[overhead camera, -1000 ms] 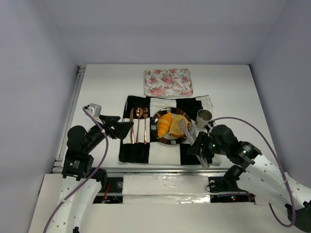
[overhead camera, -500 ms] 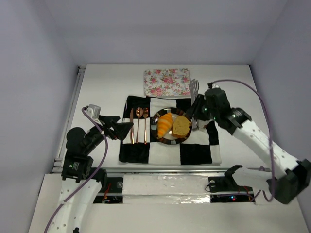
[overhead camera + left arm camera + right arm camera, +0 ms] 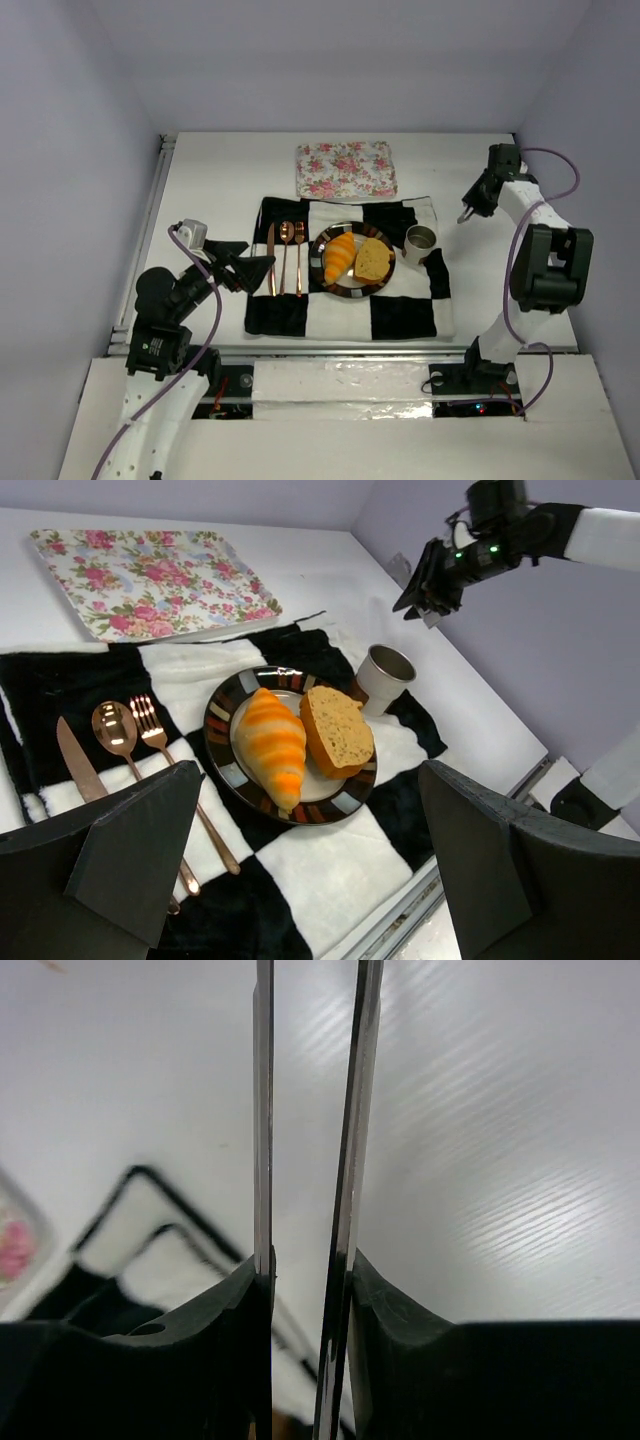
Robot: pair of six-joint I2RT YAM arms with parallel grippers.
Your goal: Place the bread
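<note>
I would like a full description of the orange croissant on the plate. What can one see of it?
The golden-orange crescent croissant looks baked and slightly glossy, with paler yellow bands across its ridged back and tapering ends. It is whole and lies flat on the round, dark, stripe-rimmed plate, on the half nearer the copper-coloured fork. The squarish, tan, brown-crusted bread slice sits close by its other side, and the two seem to touch. Nothing else touches it.
</note>
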